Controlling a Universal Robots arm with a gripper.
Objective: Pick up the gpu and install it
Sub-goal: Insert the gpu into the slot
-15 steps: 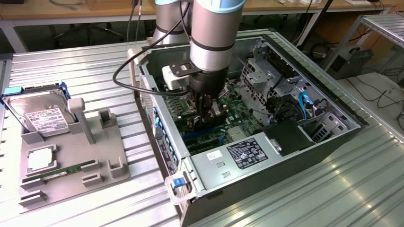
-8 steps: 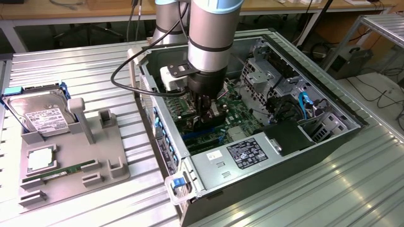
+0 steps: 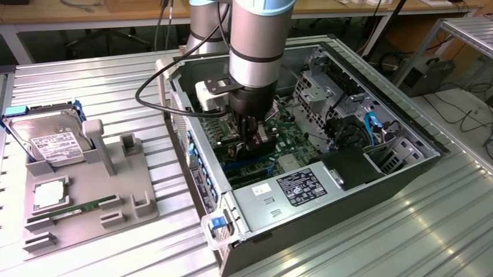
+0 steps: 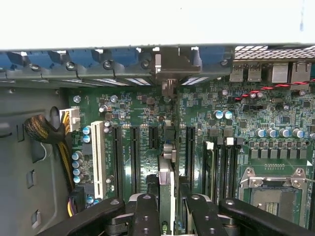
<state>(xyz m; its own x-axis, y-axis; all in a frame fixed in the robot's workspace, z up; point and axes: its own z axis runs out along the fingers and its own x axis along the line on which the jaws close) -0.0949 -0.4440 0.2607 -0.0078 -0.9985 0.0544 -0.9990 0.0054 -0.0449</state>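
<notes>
The gpu is seen edge-on in the wrist view as a thin upright card clamped between the two black fingers of the gripper, so the pincer is judged to be clenched on it rather than released. The card hangs directly under the pincer, not off to any side, with its long axis running away from the fingers toward the rear wall of the case and in line with the dark expansion slots on the motherboard. Its far end points at the metal bracket opening in the blue-trimmed rear panel. Whether the lower edge is already touching a slot cannot be told. In the exterior view the gripper is lowered into the open computer case, near the middle of the board, and the card itself is largely hidden behind the fingers. One arm is present, so no choice of nearer hand arises. Counted: one gpu, one white slot at about nine o'clock from the card, and several dark slots on both sides of it. Outside the case, at about nine o'clock in the exterior view, one grey parts holder carries one hard drive, one green memory stick and one square processor.
</notes>
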